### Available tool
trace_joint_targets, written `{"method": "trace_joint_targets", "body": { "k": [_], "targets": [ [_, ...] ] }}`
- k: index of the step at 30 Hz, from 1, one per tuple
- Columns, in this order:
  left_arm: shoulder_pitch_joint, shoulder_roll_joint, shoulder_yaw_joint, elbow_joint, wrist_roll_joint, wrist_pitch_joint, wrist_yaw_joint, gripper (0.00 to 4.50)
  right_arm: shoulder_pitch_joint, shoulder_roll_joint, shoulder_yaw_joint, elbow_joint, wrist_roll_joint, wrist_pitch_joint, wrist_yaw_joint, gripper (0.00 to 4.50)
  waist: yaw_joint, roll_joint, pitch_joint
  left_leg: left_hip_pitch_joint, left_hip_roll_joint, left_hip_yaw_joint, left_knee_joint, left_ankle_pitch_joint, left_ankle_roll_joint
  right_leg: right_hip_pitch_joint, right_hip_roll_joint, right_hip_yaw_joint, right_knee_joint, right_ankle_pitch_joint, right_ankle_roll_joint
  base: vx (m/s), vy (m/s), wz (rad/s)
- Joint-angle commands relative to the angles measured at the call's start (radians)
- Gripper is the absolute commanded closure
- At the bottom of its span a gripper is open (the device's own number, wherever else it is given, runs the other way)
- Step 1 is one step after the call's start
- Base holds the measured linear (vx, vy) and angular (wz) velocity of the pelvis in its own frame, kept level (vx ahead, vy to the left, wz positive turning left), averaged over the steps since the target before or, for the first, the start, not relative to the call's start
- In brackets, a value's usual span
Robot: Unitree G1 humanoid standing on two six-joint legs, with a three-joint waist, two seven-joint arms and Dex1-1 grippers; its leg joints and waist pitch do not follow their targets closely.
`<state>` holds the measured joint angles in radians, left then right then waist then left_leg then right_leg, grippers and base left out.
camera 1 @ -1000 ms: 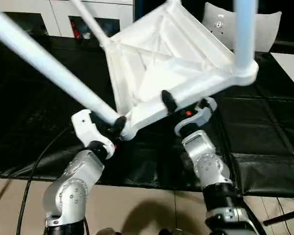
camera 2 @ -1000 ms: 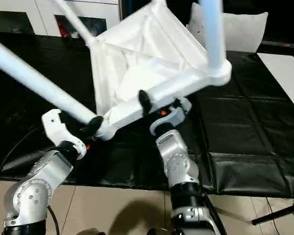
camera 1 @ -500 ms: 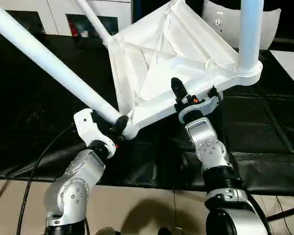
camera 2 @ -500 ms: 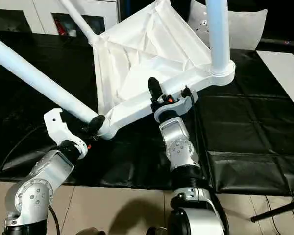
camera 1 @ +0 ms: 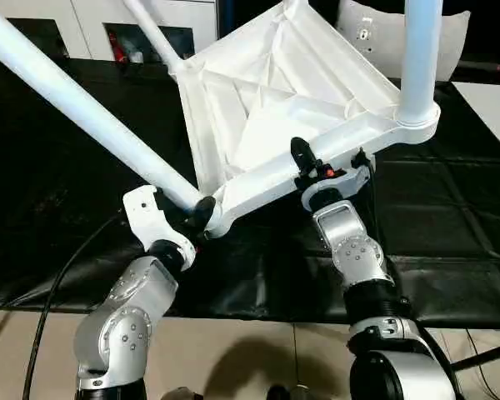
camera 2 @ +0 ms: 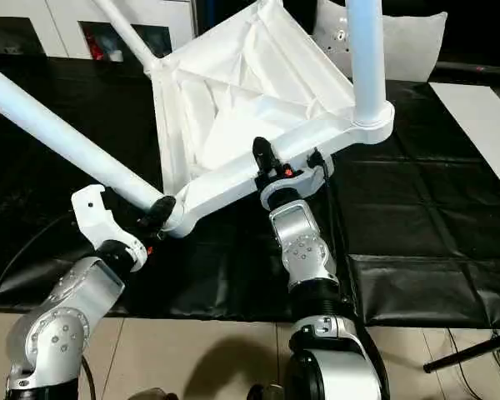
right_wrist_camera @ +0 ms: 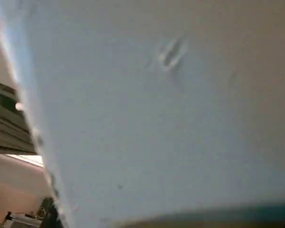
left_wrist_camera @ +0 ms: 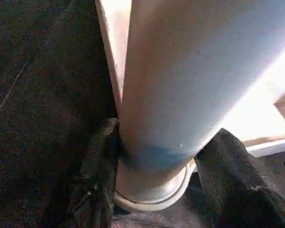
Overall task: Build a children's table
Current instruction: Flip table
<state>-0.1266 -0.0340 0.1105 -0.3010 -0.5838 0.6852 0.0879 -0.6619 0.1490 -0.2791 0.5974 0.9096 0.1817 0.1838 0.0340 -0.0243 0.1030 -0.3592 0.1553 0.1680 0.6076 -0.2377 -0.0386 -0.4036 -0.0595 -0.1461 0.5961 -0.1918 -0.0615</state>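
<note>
1. Head views: the children's table (camera 1: 292,92) is held tilted, underside up, above the black mat (camera 1: 450,225); the right gripper (camera 1: 310,169) pinches its near rim, so turning it upright looks next
2. Left wrist view: the left gripper (left_wrist_camera: 152,161) clamps a leg (left_wrist_camera: 190,71) at its corner socket
3. Right wrist view: white tabletop plastic lies right against the fingers

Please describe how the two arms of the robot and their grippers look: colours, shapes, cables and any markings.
Both forearms are silver metal with rounded joint housings dotted with small screws, the left arm and the right arm. Each wrist carries a white bracket with a small red spot. The left gripper and the right gripper have black fingers. A black cable runs beside the left arm.
</note>
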Motion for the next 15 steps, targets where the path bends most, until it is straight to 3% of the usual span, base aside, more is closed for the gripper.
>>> {"method": "trace_joint_targets", "body": {
  "k": [1,3,5,9,10,11,15],
  "targets": [
    [0.041,-0.004,-0.07,0.051,-0.005,0.045,-0.034,1.71,-0.1,0.172,0.018,-0.031,0.01,-0.007,0.018,2.51,0.001,-0.005,-0.066,-0.004,0.089,-0.032,-0.063,0.096,0.153,0.064,-0.116,0.093,-0.054,-0.075,-0.136,0.0,0.0,0.0],
    [0.059,0.021,-0.073,0.025,-0.011,0.062,-0.052,1.69,-0.102,0.166,0.007,-0.032,0.013,-0.019,0.005,2.52,0.0,-0.003,-0.073,-0.003,0.089,-0.035,-0.058,0.15,0.172,0.064,-0.114,0.094,-0.04,0.007,-0.155,0.0,0.0,0.0],
    [0.094,0.065,-0.086,-0.009,0.008,0.09,-0.078,1.68,-0.106,0.15,-0.005,-0.029,0.012,-0.03,-0.01,2.53,-0.003,-0.006,-0.072,-0.004,0.085,-0.031,-0.055,0.16,0.2,0.062,-0.114,0.095,-0.035,0.038,-0.17,0.0,0.0,0.0],
    [0.165,0.118,-0.091,-0.065,0.005,0.09,-0.127,1.68,-0.113,0.12,-0.013,-0.031,-0.001,-0.048,-0.02,2.53,0.0,-0.005,-0.071,-0.009,0.084,-0.028,-0.051,0.16,0.213,0.057,-0.11,0.095,-0.035,0.029,-0.174,0.0,0.0,0.0],
    [0.165,0.118,-0.091,-0.065,0.005,0.09,-0.127,1.68,-0.113,0.12,-0.013,-0.031,-0.001,-0.048,-0.02,2.53,0.0,-0.006,-0.07,-0.009,0.083,-0.027,-0.052,0.146,0.213,0.057,-0.109,0.095,-0.038,0.009,-0.169,0.0,0.0,0.0],
    [0.187,0.148,-0.102,-0.087,0.01,0.075,-0.163,1.68,-0.111,0.107,-0.009,-0.04,-0.013,-0.053,-0.024,2.53,0.003,-0.002,-0.067,-0.003,0.087,-0.026,-0.055,0.105,0.192,0.054,-0.108,0.094,-0.044,-0.059,-0.155,0.0,0.0,0.0],
    [0.233,0.243,-0.135,-0.154,0.048,0.0,-0.264,1.61,-0.096,0.07,0.005,-0.087,-0.054,-0.065,-0.055,2.53,0.002,-0.008,-0.062,-0.004,0.083,-0.026,-0.061,0.07,0.154,0.054,-0.104,0.094,-0.051,-0.111,-0.126,0.0,0.0,0.0]
  ]
}}
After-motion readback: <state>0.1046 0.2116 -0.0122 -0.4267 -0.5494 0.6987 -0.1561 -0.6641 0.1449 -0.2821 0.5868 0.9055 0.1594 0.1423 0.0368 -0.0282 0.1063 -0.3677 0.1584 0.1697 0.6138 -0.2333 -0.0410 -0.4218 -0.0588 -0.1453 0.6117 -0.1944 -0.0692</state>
